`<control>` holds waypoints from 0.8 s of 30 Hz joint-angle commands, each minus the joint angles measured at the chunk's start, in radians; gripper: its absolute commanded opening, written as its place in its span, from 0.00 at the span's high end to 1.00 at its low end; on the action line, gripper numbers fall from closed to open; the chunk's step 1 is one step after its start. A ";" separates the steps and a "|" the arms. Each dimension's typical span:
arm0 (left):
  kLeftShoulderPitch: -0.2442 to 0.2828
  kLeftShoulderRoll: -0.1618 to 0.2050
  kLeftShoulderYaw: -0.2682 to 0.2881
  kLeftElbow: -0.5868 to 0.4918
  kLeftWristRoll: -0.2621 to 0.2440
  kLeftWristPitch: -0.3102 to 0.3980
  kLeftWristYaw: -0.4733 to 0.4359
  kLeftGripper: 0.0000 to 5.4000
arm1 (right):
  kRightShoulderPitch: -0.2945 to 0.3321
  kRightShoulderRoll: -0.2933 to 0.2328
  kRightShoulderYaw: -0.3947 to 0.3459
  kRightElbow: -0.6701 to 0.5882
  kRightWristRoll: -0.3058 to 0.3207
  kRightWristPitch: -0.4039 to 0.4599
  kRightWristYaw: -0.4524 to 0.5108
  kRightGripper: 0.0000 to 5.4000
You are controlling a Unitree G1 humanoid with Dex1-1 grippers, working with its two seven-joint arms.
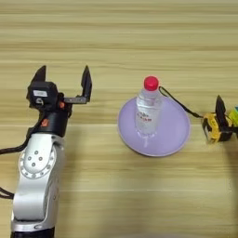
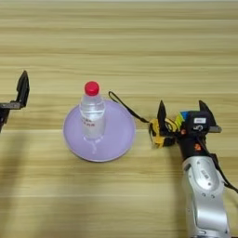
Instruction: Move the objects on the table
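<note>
Two grippers over a light-tan wooden table (image 1: 121, 42) with horizontal plank lines. Left gripper (image 1: 65, 81) out on the left side, black fingers spread wide, nothing between them, well apart from everything else. Silver left arm (image 1: 37, 181) running back toward the near edge.

Near the middle, a round lilac plate (image 2: 118, 139), flat on the wood. Upright on it, a small clear plastic bottle (image 2: 92, 116) with a red cap (image 2: 92, 88), standing slightly left of the plate's centre.

Just right of the plate, a yellow-and-black tape measure (image 2: 160, 132), its black cord (image 2: 128, 109) trailing up and left past the plate's far rim.

Right gripper (image 2: 182, 114) down at the tape measure, fingers parted, the left finger touching or just in front of the yellow body, the right finger off to the far side; no squeeze is applied. Beneath those fingers, a small multicoloured object (image 2: 183, 116) with blue and green showing, mostly hidden, not identifiable. Silver right arm (image 2: 204, 195) reaching back to the near edge.
</note>
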 commanded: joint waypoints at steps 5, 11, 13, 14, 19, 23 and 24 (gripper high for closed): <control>0.028 0.005 0.051 0.140 0.020 -0.076 0.002 0.00 | 0.014 -0.052 -0.039 -0.033 0.042 -0.003 0.057 0.00; 0.018 0.005 0.092 0.254 0.057 -0.158 0.033 0.00 | 0.065 -0.094 -0.064 -0.041 0.068 -0.045 0.133 0.00; 0.006 0.005 0.100 0.290 0.075 -0.191 0.045 0.00 | 0.084 -0.109 -0.078 -0.032 0.084 -0.061 0.165 0.00; 0.001 0.006 0.103 0.308 0.081 -0.203 0.049 0.00 | 0.092 -0.117 -0.087 -0.024 0.094 -0.070 0.182 0.00; -0.009 0.007 0.110 0.352 0.084 -0.230 0.050 0.00 | 0.122 -0.154 -0.129 -0.003 0.124 -0.097 0.237 0.00; -0.012 0.006 0.108 0.356 0.084 -0.235 0.049 0.00 | 0.172 -0.181 -0.155 0.022 0.134 -0.138 0.289 0.00; -0.013 0.006 0.108 0.356 0.083 -0.234 0.049 0.00 | 0.187 -0.189 -0.159 0.027 0.130 -0.150 0.304 0.00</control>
